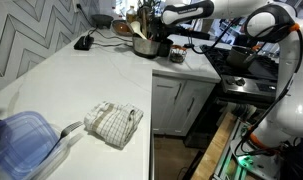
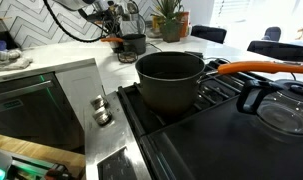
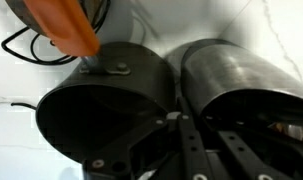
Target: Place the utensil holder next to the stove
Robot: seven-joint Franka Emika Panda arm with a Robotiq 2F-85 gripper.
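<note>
The utensil holder (image 1: 144,44) is a round grey-metal pot with wooden spoons sticking up, standing at the back of the white counter; it also shows far off in an exterior view (image 2: 134,43). In the wrist view the utensil holder (image 3: 241,80) fills the right side. My gripper (image 3: 175,118) is shut on its near rim, one finger inside and one outside. From outside, the gripper (image 1: 158,40) reaches down at the holder's right edge. The stove (image 1: 241,75) stands right of the counter, and its dark grates (image 2: 221,125) fill the foreground.
A small dark pot (image 3: 101,95) with an orange handle (image 3: 66,25) stands right against the holder (image 1: 176,52). A large dark pot (image 2: 171,80) sits on the stove. A checked towel (image 1: 113,122) and a plastic container (image 1: 21,140) lie on the near counter.
</note>
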